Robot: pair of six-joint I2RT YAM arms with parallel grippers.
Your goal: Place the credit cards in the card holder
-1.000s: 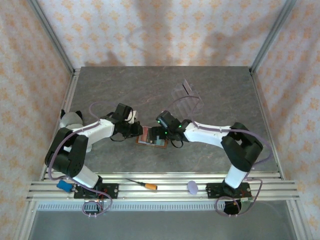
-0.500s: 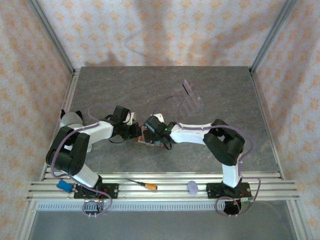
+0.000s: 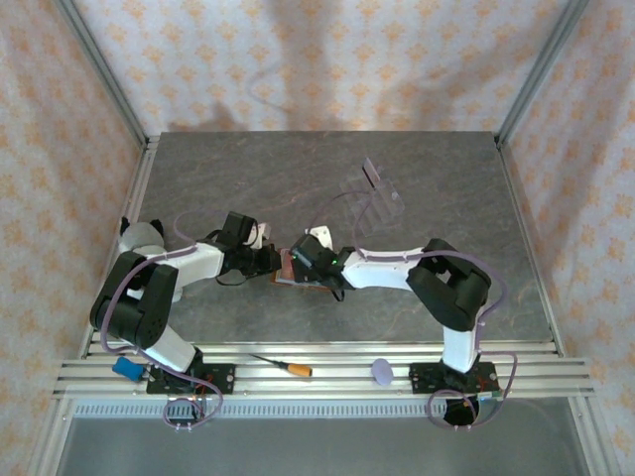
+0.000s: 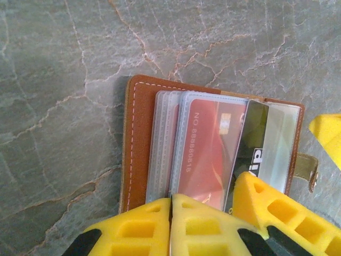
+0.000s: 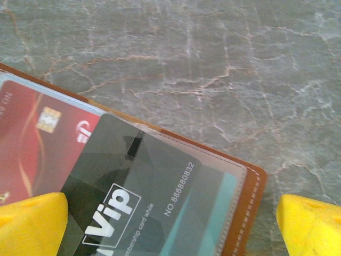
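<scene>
- Surface (image 3: 446, 198): grey, stone-patterned, probably slick; the holder could slide under a push
- Right gripper (image 5: 170, 226): fingers apart, straddling the dark card; a one-sided nudge may skew it
- Left gripper (image 4: 170, 224): fingers together at the holder's left edge; slipping off would free it
- Card holder (image 4: 139, 144): open, mid-surface, between the grippers
- Red card (image 4: 205, 154): sleeved
- Dark card (image 5: 133, 181): tilted, partly pocketed; may jam

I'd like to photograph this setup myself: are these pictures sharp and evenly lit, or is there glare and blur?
Top external view: even soft light, blurry grey shadows on the back wall, clear tray barely visible. Left wrist view: sharp, red card number readable, pale sheen on the plastic sleeves. Right wrist view: dark card print crisp, yellow fingers slightly soft.
</scene>
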